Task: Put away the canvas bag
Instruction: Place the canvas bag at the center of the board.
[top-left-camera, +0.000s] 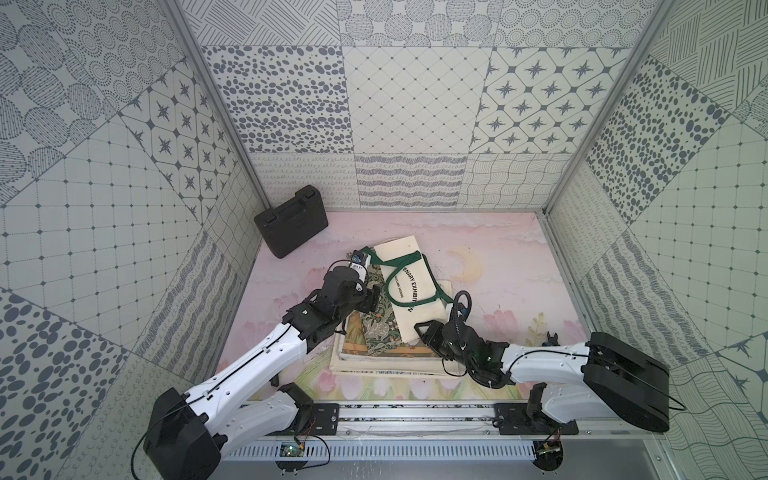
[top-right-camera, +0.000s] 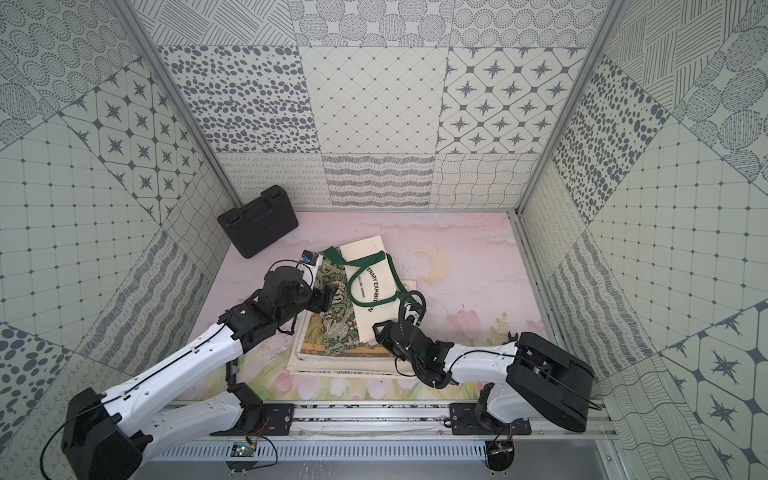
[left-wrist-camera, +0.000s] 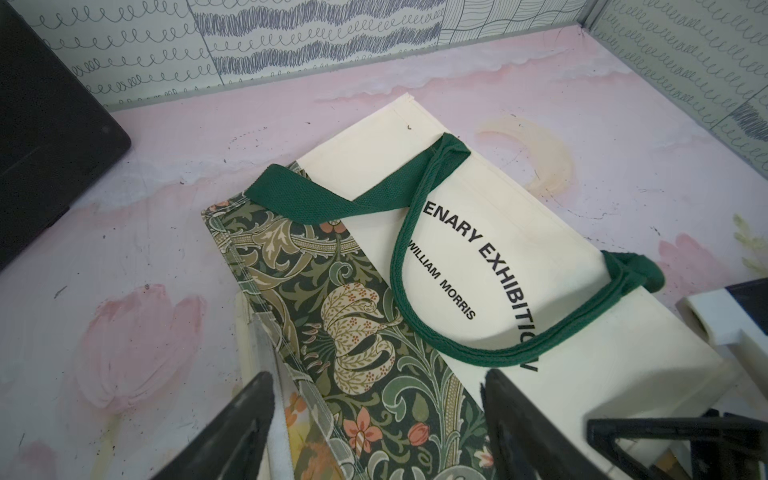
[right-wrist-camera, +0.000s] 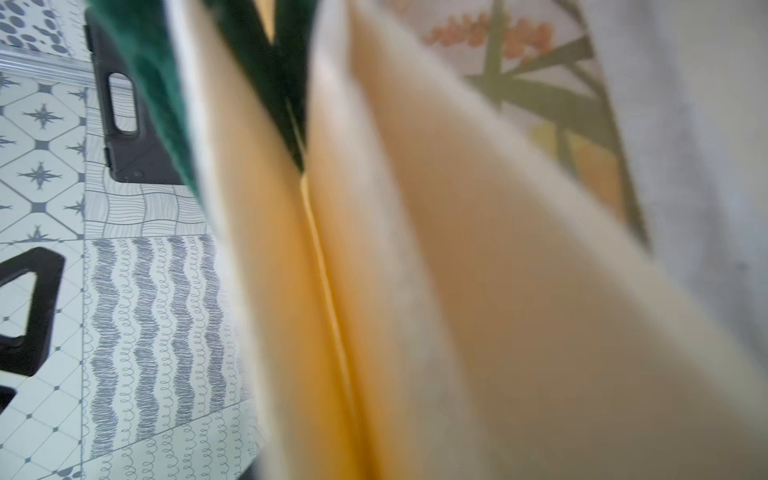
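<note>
The canvas bag (top-left-camera: 409, 286) (top-right-camera: 374, 286) lies folded in the middle of the pink floor: cream cloth with black lettering, green handles (left-wrist-camera: 399, 291) and a dark floral side panel (left-wrist-camera: 332, 316). It rests on a stack of other folded cloths (top-left-camera: 374, 357). My left gripper (top-left-camera: 374, 301) (left-wrist-camera: 378, 428) hovers open over the floral panel at the bag's left edge, nothing between its fingers. My right gripper (top-left-camera: 422, 332) (top-right-camera: 380, 332) is at the bag's near right corner, part open around its folded edge. The bag's cream layers (right-wrist-camera: 415, 291) fill the right wrist view and hide the jaws.
A black hard case (top-left-camera: 291, 222) (top-right-camera: 257, 220) leans in the far left corner. Patterned walls enclose the floor on three sides. The arms' mounting rail (top-left-camera: 415, 415) runs along the front edge. Pink floor lies bare to the right of the stack.
</note>
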